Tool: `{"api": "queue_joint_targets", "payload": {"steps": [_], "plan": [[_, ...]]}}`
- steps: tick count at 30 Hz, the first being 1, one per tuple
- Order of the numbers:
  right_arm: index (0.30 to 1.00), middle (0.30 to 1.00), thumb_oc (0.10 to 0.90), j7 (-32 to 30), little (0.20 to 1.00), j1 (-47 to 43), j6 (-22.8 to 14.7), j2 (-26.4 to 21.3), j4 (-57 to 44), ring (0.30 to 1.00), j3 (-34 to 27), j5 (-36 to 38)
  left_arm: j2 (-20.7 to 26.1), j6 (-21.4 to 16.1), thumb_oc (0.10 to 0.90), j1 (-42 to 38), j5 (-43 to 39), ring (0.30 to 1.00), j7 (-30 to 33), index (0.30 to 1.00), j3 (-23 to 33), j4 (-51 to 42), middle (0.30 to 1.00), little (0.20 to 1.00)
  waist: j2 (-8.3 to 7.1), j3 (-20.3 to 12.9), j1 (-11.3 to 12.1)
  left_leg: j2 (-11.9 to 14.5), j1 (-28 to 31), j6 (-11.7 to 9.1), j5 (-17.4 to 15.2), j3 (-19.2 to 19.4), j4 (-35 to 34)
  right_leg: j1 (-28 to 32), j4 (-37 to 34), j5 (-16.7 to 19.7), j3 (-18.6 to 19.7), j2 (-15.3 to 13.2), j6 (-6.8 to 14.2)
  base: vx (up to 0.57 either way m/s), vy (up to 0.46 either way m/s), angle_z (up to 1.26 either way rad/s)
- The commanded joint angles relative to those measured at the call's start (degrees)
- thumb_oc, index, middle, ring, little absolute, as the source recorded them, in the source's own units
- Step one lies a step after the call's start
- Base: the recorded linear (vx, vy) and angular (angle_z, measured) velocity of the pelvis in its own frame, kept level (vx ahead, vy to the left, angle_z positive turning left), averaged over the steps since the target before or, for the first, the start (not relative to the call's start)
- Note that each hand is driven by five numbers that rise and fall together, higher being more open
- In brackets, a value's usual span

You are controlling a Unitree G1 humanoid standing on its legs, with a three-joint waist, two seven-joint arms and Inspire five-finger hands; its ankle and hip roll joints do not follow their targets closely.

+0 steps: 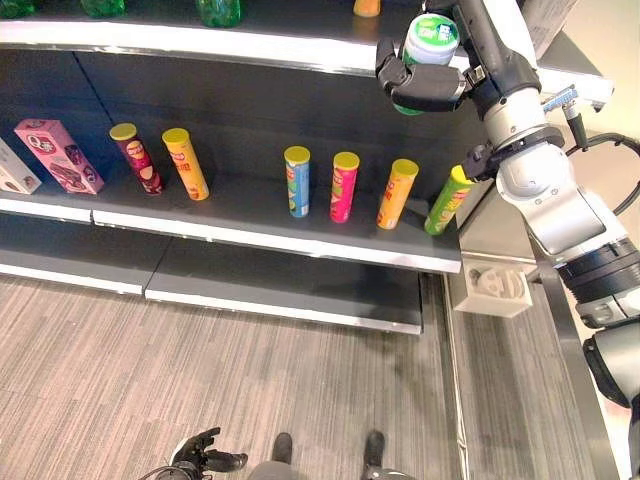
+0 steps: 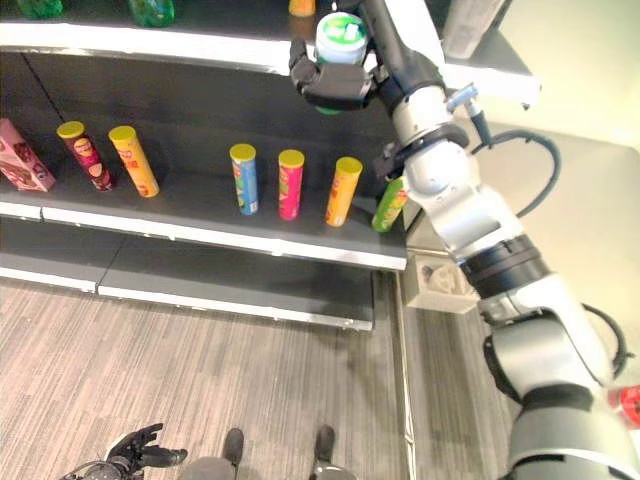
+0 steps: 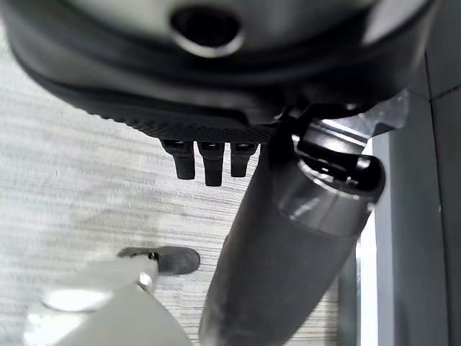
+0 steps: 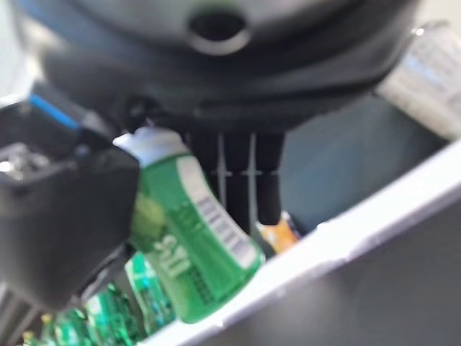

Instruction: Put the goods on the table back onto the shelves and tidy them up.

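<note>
Low near the floor, the left robot hand (image 1: pixel 205 455) hangs idle with loosely spread fingers. Farther up, the right robot hand (image 1: pixel 425 82) clasps a green bottle (image 1: pixel 428 45) at the top shelf (image 1: pixel 250 52) edge. Carried too low, the bottle could strike that edge and slip.

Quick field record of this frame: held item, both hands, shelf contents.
held item: green bottle with a white cap
right hand: shut on the green bottle, raised at the upper shelf edge
left hand: low by the floor, fingers relaxed, holding nothing
middle shelf: six upright snack tubes, pink box to their left
</note>
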Motion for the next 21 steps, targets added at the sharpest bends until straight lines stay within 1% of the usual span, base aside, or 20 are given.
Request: {"api": "queue_joint_targets", "payload": {"steps": [1,5,9,11,15,16,17,21], "plan": [[0.300,0.300,0.400,-3.8,0.300,-13.5,-2.5,-2.8,2.1,0.300,0.0,3.0,3.7,-1.8,0.800,0.3,-3.6,0.900,1.0,0.900,-3.1,0.4,0.900,0.900,-3.30,-4.4,3.0,-5.7,0.2,0.7,-3.7,0.6,-0.5,0.8,1.0,-2.5,-2.2,-2.1,2.7,0.17,-0.115,0.55],[0.300,0.300,0.400,-4.7,0.300,-14.6,-2.5,-2.2,4.7,0.300,-0.6,3.8,2.7,-1.5,0.800,0.9,-4.0,0.900,1.0,0.900,-3.9,0.6,0.900,0.900,-3.56,-5.4,3.1,-4.8,0.2,-0.1,-3.7,-0.8,-0.5,1.8,1.0,-3.8,-4.3,-1.8,2.4,0.13,-0.095,0.34],[0.300,0.300,0.400,-4.7,0.300,-14.6,-2.5,-2.2,4.7,0.300,-0.6,3.8,2.7,-1.5,0.800,0.9,-4.0,0.900,1.0,0.900,-3.9,0.6,0.900,0.900,-3.56,-5.4,3.1,-4.8,0.2,-0.1,-3.7,-0.8,-0.5,1.8,1.0,-3.8,-4.3,-1.8,2.4,0.03,-0.033,0.18],[0.300,0.300,0.400,-5.7,0.300,-17.4,-2.3,-1.7,12.0,0.300,0.3,4.5,2.7,-1.5,0.800,0.8,-4.9,0.900,1.5,0.900,-4.9,0.3,0.900,0.900,-4.45,-5.6,4.8,-4.3,-0.2,-1.0,-3.6,-3.4,-0.5,3.7,1.0,-5.4,-8.2,-2.0,2.0,0.13,-0.186,0.13],[0.300,0.300,0.400,-5.8,0.300,-18.6,-2.0,-2.6,16.1,0.300,1.5,3.9,3.1,-1.6,0.800,1.0,-4.9,0.900,1.7,0.900,-4.9,0.5,0.900,0.900,-4.54,-5.8,5.7,-4.5,-0.7,-1.4,-3.3,-5.3,-0.5,4.6,1.0,-6.0,-10.7,-2.4,1.9,0.05,-0.069,0.75],[0.300,0.300,0.400,-6.2,0.300,-19.5,-1.9,-2.9,18.7,0.300,2.0,3.8,3.2,-1.6,0.800,1.2,-4.9,0.900,1.8,0.900,-4.9,1.0,0.900,0.900,-4.58,-5.9,6.3,-4.5,-0.9,-1.6,-3.2,-6.0,-0.5,4.9,1.0,-6.2,-11.5,-2.5,1.9,0.03,-0.043,0.43],[0.300,0.300,0.400,-6.2,0.300,-19.6,-1.9,-2.9,18.8,0.300,2.1,3.9,3.2,-1.6,0.800,1.1,-4.9,0.900,1.8,0.900,-4.9,1.0,0.900,0.900,-4.54,-5.9,6.1,-4.6,-0.9,-1.6,-3.2,-6.1,-0.5,4.9,1.0,-6.3,-11.7,-2.5,1.9,0.04,-0.046,0.43],[0.300,0.300,0.400,-6.9,0.300,-22.1,-1.9,-3.8,24.9,0.300,3.4,4.4,3.3,-1.7,0.800,1.0,-4.7,0.900,2.2,0.900,-5.0,2.1,0.900,0.900,-4.71,-5.9,7.3,-4.7,-1.6,-2.1,-2.7,-7.3,-0.5,5.4,1.0,-6.7,-13.8,-2.9,1.9,0.01,-0.044,0.35]]}}
